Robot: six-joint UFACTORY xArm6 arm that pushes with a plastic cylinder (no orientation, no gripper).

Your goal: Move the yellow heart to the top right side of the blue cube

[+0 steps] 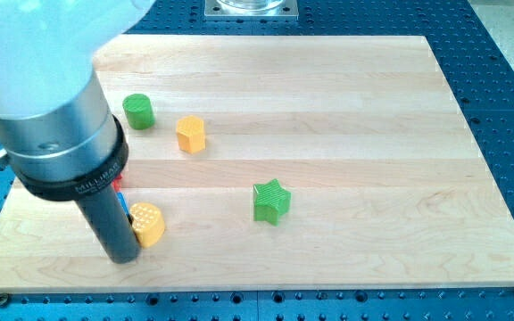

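While the rod's tip (124, 259) is pressed against the yellow heart (148, 223) near the board's (373, 223) bottom-left edge, the blue cube (125, 207) is mostly hidden; open wood is seen rightward.

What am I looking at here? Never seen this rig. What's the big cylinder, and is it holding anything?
One camera looks down at a slant on a wooden board. The grey cylinder is the robot arm's end; the dark rod below it ends in my tip, which only pushes blocks and holds nothing. The tip sits just to the view's left of the yellow heart, touching or nearly so. A sliver of blue and red shows behind the rod, mostly hidden. Further up lie a green cylinder and a yellow hexagonal block; a green star lies mid-board.
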